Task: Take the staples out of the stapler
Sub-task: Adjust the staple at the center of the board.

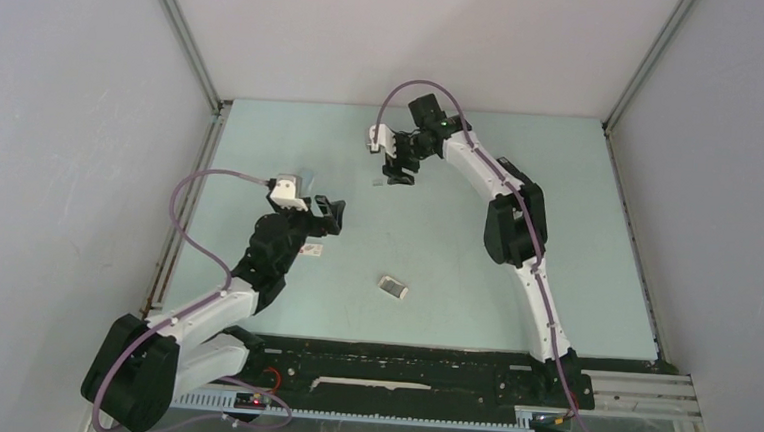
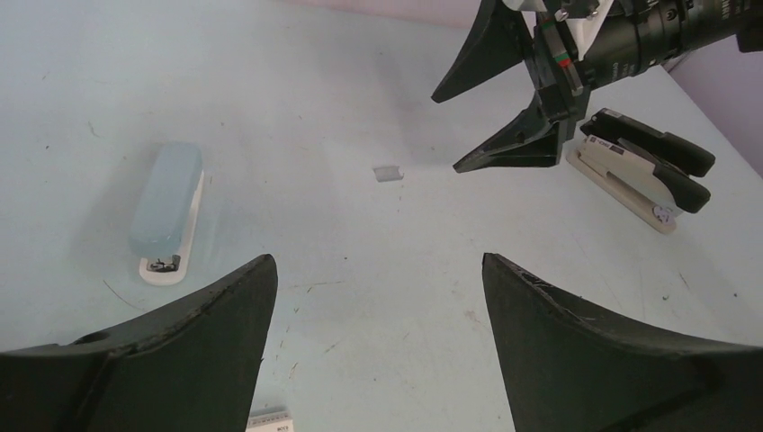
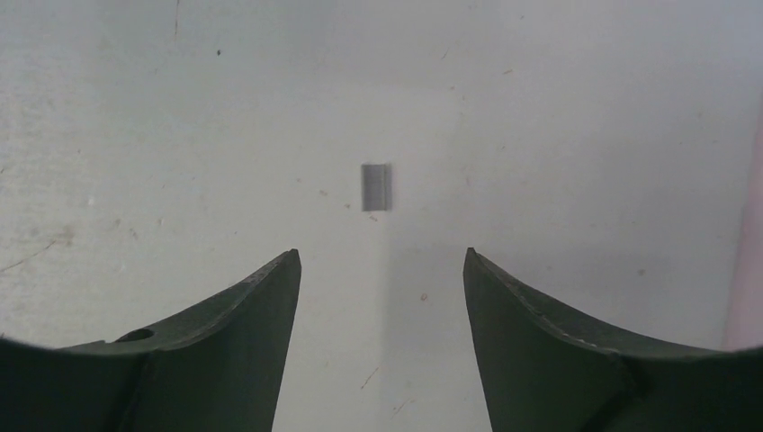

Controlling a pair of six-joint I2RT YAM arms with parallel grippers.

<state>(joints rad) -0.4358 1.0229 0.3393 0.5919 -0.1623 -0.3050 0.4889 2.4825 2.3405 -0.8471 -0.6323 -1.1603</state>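
A short silvery-grey strip of staples (image 3: 377,187) lies flat on the pale table, just ahead of my right gripper (image 3: 380,251). That gripper is open and holds nothing. The left wrist view shows the same strip (image 2: 387,173) just left of the right gripper's black fingers (image 2: 513,148). A black-and-white stapler (image 2: 643,166) lies behind those fingers. A light blue stapler (image 2: 166,211) lies closed at the left. My left gripper (image 2: 376,256) is open over bare table, well short of the strip. From above, the strip (image 1: 375,183) lies between the left gripper (image 1: 330,213) and the right gripper (image 1: 398,172).
A small white and grey object (image 1: 392,288) lies mid-table nearer the arm bases. A small white labelled box (image 2: 270,420) sits just under my left fingers. Grey walls and metal rails (image 1: 191,194) bound the table on three sides.
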